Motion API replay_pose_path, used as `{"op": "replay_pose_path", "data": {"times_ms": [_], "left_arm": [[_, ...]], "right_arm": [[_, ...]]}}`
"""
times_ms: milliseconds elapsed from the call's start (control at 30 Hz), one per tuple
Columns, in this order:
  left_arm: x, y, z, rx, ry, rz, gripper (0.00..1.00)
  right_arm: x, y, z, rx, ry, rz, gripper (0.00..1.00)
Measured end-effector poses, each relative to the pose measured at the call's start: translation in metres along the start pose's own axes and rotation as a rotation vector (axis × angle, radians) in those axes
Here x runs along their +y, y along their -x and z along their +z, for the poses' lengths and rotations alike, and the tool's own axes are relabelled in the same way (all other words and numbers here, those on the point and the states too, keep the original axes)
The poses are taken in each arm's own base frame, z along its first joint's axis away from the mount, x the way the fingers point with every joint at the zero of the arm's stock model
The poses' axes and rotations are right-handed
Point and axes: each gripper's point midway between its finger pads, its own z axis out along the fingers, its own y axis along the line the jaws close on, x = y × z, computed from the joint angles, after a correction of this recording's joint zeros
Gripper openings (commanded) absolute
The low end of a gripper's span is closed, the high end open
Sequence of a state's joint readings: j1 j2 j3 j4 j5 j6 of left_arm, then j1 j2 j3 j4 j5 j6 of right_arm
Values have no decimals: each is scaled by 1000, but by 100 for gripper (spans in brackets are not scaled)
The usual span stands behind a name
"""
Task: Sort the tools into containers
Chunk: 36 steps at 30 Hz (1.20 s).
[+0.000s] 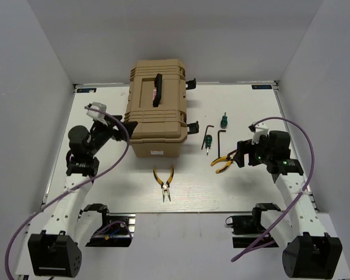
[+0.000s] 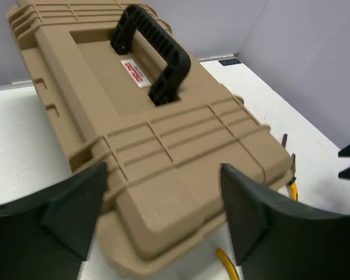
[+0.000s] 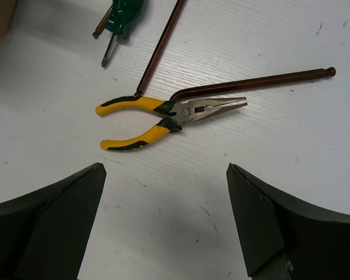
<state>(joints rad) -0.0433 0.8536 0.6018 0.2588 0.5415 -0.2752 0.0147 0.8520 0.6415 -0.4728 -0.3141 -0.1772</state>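
A closed tan toolbox (image 1: 157,108) with a black handle stands at the table's back middle. My left gripper (image 1: 127,133) is open and empty at its front left corner; the left wrist view shows the lid (image 2: 163,134) between the open fingers of the left gripper (image 2: 163,216). One pair of yellow-handled pliers (image 1: 163,182) lies in front of the box. A second pair (image 1: 223,161) lies just left of my right gripper (image 1: 240,154), which is open and empty. In the right wrist view this pair (image 3: 163,119) lies ahead of the right gripper (image 3: 166,227). Two hex keys (image 3: 256,81) (image 3: 160,49) and a green screwdriver (image 3: 121,17) lie beyond it.
Another green screwdriver (image 1: 224,120) lies right of the box, farther back. Black latches (image 1: 191,126) stick out from the box's right side. White walls enclose the table on three sides.
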Motion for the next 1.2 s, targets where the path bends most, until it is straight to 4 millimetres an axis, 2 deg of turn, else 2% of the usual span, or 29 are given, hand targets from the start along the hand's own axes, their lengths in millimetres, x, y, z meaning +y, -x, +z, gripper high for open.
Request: {"op": "replay_pose_path", "data": {"times_ms": [233, 300, 333, 367, 433, 467, 533, 567, 600, 633, 667, 700, 733, 800, 900, 1100, 1200], "left_arm": [[2, 52, 38, 20, -21, 4, 73], [-1, 66, 46, 22, -31, 16, 63], [-3, 73, 50, 24, -38, 23, 57], [-7, 84, 57, 23, -49, 38, 37], [-9, 96, 69, 29, -56, 51, 18], [-9, 99, 77, 46, -57, 56, 6], [-8, 106, 96, 72, -51, 71, 2], [-7, 108, 108, 91, -46, 76, 2], [-5, 106, 119, 109, -34, 83, 14], [-3, 104, 131, 138, -17, 87, 28], [-1, 100, 142, 160, -1, 96, 38], [1, 96, 152, 184, 16, 104, 57], [2, 88, 161, 221, 33, 104, 65], [3, 76, 178, 275, 66, 115, 70], [-2, 54, 198, 352, 109, 141, 72], [-17, -4, 214, 508, 201, 216, 72], [-16, -7, 217, 523, 278, 264, 72]], "right_arm": [[1, 3, -3, -17, 0, -10, 90], [1, 5, -5, -27, -2, -19, 90], [1, 5, -5, -31, -3, -26, 84], [1, 6, -6, -33, -4, -33, 61], [0, 6, -6, -34, -7, -58, 0], [-1, 6, -5, -31, -10, -63, 0], [-3, 2, -3, -13, -14, -50, 0], [-4, 0, -2, -1, -14, -46, 17], [-4, -3, -1, 12, -14, -42, 39], [-4, -6, 0, 26, -15, -37, 54], [-5, -8, 0, 35, -16, -39, 64], [-5, -9, 0, 40, -17, -37, 67], [-5, -9, 0, 42, -18, -42, 71], [-6, -9, 0, 43, -22, -46, 76], [-8, -9, 0, 47, -29, -47, 76], [-9, -11, -1, 64, -37, -42, 77], [-8, -12, -1, 69, -34, -41, 79]]}}
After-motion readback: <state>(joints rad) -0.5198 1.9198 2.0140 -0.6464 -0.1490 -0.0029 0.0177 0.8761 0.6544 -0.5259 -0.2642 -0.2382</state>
